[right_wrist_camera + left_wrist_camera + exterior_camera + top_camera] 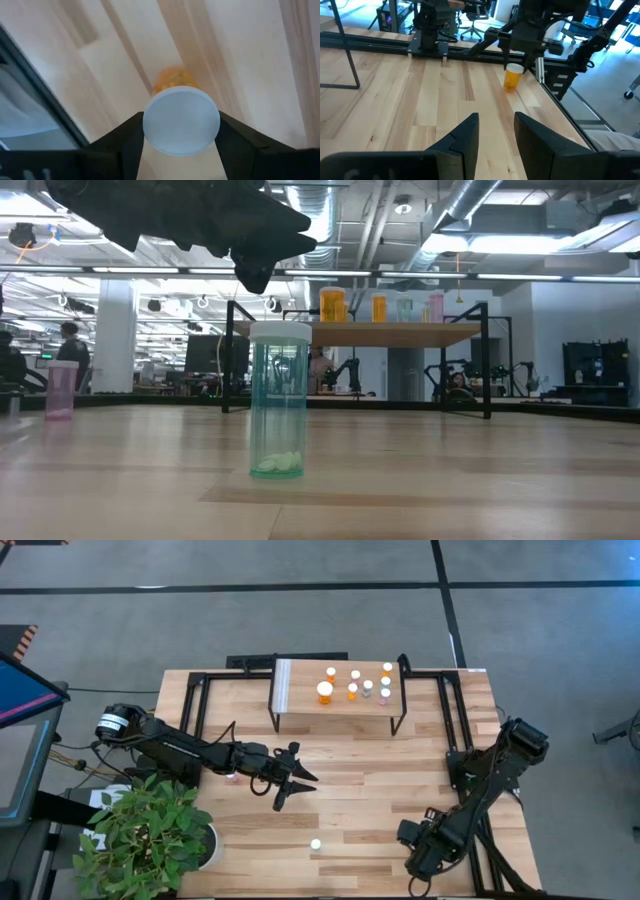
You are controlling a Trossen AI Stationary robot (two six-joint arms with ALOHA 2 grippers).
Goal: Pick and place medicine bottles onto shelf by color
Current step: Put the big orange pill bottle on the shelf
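An orange bottle (512,80) with a white cap (181,117) is held up near the table's right near corner. My right gripper (181,134) is above it, pointing down and holding it, with one finger on each side of the cap. My left gripper (290,786) hovers open over the table's middle, holding nothing. A green bottle (278,402) stands upright toward the near edge (315,844). A pink bottle (60,390) stands by the left arm. The shelf (283,690) at the far edge carries several bottles, orange ones (325,692) to the left and pale ones (385,690) to the right.
Black metal frame rails (455,720) run along the table's left, right and far sides. A potted plant (145,835) sits at the near left corner. Bare wood (370,770) lies between the shelf and the green bottle. People and equipment show in the room beyond.
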